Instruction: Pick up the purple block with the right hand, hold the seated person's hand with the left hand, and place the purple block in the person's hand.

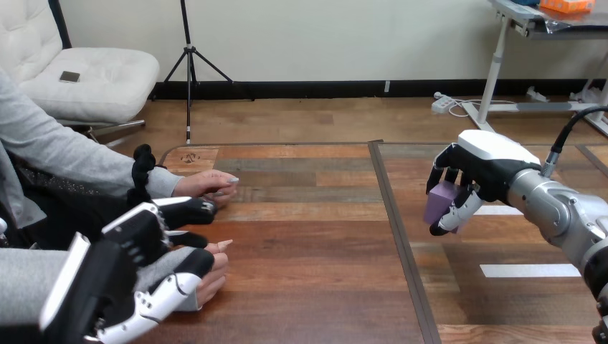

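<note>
Two robot hands are showing over the wooden table (315,287). The right hand (477,175) is hanging in the air above the table's right part. Its fingers are gripping the purple block (441,203), which is sitting against the palm, clear of the surface.

The left hand (136,265) is hanging in the air at the lower left, and its fingers and thumb are open in front of the person's hand (215,276). That hand is sticking out of a grey sleeve, with its fingertips pointing toward the table's middle. I cannot tell if it is touching the boards. The person's other hand (208,184) is resting on the table further back, near the left edge, well apart from the block.

The surface is showing planks in different browns, some light and some dark. A dark seam (401,251) is dividing it from the far edge to the near edge, between the block and the person's hands. White strips (529,270) are lying flat on the right part, near the right arm.
</note>
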Controlling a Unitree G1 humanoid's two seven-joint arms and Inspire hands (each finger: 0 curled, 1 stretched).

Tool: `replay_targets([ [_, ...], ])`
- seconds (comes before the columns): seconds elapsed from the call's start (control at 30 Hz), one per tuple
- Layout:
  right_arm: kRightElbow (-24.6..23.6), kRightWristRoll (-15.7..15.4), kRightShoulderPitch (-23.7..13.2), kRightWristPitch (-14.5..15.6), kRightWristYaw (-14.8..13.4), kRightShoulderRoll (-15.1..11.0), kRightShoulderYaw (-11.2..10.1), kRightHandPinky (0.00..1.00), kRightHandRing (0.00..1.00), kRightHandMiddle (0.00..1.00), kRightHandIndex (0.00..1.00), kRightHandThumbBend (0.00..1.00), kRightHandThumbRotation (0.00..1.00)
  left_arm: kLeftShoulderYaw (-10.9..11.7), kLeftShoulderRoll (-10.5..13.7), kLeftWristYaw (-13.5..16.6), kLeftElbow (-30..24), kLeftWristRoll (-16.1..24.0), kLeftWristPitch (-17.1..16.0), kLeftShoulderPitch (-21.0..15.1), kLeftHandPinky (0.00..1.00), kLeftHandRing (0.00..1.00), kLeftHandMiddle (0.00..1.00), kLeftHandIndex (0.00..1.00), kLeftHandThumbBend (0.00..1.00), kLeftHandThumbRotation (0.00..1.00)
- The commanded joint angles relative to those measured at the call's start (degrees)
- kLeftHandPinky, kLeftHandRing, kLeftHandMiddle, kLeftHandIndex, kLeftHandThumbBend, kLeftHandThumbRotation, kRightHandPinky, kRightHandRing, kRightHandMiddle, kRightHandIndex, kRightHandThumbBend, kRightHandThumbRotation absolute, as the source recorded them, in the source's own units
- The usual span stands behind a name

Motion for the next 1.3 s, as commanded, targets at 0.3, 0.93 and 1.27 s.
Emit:
replay_targets([
  [0.3,-4.14,1.18,-6.31,-0.96,1.16,-1.67,-0.85,0.33,0.4,0.46,0.45,0.76,0.0,5.01,5.02,3.41,-0.69,3.31,0.13,-6.03,0.53,0.73,0.73,0.66,0.72,0.28],
  [0.93,-3.48,1.77,-6.04,-1.37,1.17,-1.61,-1.22,0.33,0.39,0.45,0.45,0.75,0.0,7.69,15.69,4.39,-8.17,25.49,9.62,-7.1,0.58,0.8,0.84,0.82,0.94,0.45],
  [1.27,-3.41,2.01,-5.98,-1.15,0.76,-1.27,-1.42,0.32,0.39,0.44,0.45,0.75,0.0,5.48,19.91,4.24,-7.46,32.9,10.94,-10.05,0.61,0.82,0.88,0.87,1.0,0.55],
])
